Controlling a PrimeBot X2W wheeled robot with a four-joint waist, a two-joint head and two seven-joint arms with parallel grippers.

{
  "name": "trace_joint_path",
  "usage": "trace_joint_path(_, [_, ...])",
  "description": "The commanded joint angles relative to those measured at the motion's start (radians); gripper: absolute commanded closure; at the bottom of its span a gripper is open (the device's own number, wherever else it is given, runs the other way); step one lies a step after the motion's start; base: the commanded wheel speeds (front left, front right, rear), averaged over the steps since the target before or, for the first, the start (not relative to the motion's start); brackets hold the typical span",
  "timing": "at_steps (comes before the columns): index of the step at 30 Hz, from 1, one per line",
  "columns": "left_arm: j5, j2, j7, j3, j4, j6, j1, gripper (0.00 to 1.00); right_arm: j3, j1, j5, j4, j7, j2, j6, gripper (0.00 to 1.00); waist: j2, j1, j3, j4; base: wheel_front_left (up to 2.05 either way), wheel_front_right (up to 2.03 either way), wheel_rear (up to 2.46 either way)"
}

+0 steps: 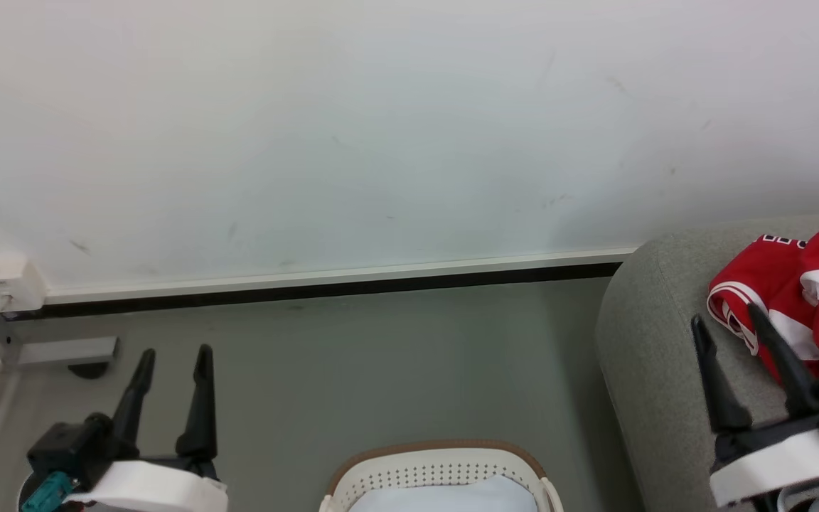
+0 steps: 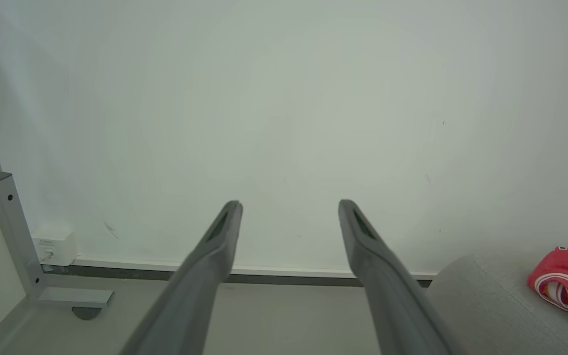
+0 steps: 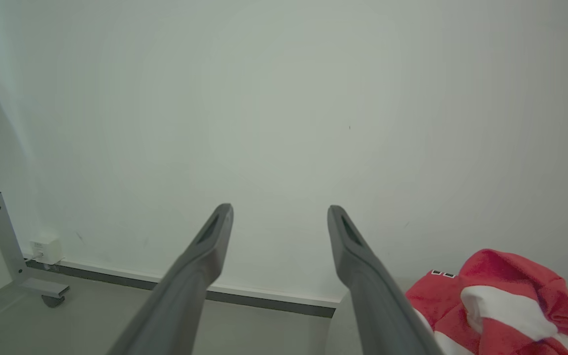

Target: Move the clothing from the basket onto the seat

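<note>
Basket (image 1: pixel 438 466): nearest. An oval of cream perforated plastic under a tan rim. Its near part is cut off, so I cannot tell whether any red lies deeper in.
Pale cloth (image 1: pixel 445 498): inside the basket, a plain, smooth, soft mound. It is not the task's garment.
Left gripper (image 1: pixel 175 352): left of the basket, over bare floor. Its long, dark, tapering fingers are spread wide and empty, probably held clear.
Right gripper (image 1: pixel 726 315): right of the basket, over the seat's front. The fingers are wide and hold nothing. Whether one tip touches the garment I cannot tell.
Seat (image 1: pixel 651 341): right of and beyond the basket. Light-grey woven upholstery with a rounded corner.
Clothing (image 1: pixel 807 291): on the seat, well apart from the basket. A limp, crumpled red jersey with white stripes, so this piece seems delivered.
Wall (image 1: pixel 381 142): farthest beyond the basket. White and scuffed, with a dark baseboard.
</note>
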Motion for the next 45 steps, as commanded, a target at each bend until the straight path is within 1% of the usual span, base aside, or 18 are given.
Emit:
trace_joint_path(1, [0.013,-0.006,0.0,0.007,-0.003,-0.008,0.013,0.0,-0.001,0.02,-0.003,0.003,-0.009,0.004,-0.002,0.0,-0.0001,0.0001,0.0,0.001,0.0,0.0,0.0])
trace_joint_path(3, [0.052,-0.04,0.0,0.032,-0.005,-0.03,0.04,0.0,0.011,0.064,-0.025,0.012,-0.036,0.04,-0.002,0.0,-0.0001,0.0001,0.002,0.004,0.0,0.0,0.0])
trace_joint_path(6, [0.099,-0.089,0.0,0.077,0.001,-0.067,0.078,0.0,0.023,0.11,-0.065,0.027,-0.062,0.076,-0.002,0.0,-0.0001,0.0001,0.003,0.006,0.0,0.0,0.0])
trace_joint_path(8, [0.12,-0.121,0.0,0.104,0.012,-0.093,0.105,0.0,0.012,0.13,-0.077,0.034,-0.068,0.111,-0.002,0.0,-0.0001,0.0001,0.003,0.009,0.0,0.0,0.0])
trace_joint_path(12, [0.172,-0.166,0.0,0.15,0.05,-0.149,0.129,0.0,-0.008,0.145,-0.116,0.031,-0.075,0.155,-0.002,0.0,-0.0001,0.0001,0.006,0.014,0.0,0.0,0.0])
trace_joint_path(14, [0.187,-0.183,0.0,0.17,0.067,-0.171,0.127,0.0,-0.009,0.149,-0.12,0.023,-0.075,0.173,-0.002,0.0,-0.0001,0.0001,0.007,0.015,0.0,0.0,0.0])
trace_joint_path(18, [0.224,-0.21,0.0,0.201,0.084,-0.203,0.111,0.0,-0.002,0.153,-0.136,0.011,-0.074,0.183,-0.002,0.0,-0.0001,0.0001,0.009,0.017,0.0,0.0,0.0])
trace_joint_path(22, [0.24,-0.228,0.0,0.228,0.094,-0.222,0.101,0.0,-0.003,0.15,-0.134,0.008,-0.073,0.189,-0.002,0.0,-0.0001,0.0001,0.01,0.016,0.0,0.0,0.0])
trace_joint_path(29, [0.264,-0.247,0.0,0.257,0.096,-0.243,0.104,0.0,-0.008,0.153,-0.131,0.01,-0.074,0.196,-0.002,0.0,-0.0001,0.0001,0.014,0.01,0.0,0.0,0.0])
trace_joint_path(45, [0.28,-0.262,0.0,0.269,0.107,-0.252,0.095,0.0,-0.016,0.144,-0.121,0.001,-0.073,0.205,-0.002,0.0,-0.0001,0.0001,0.02,0.003,0.0,0.0,0.0])
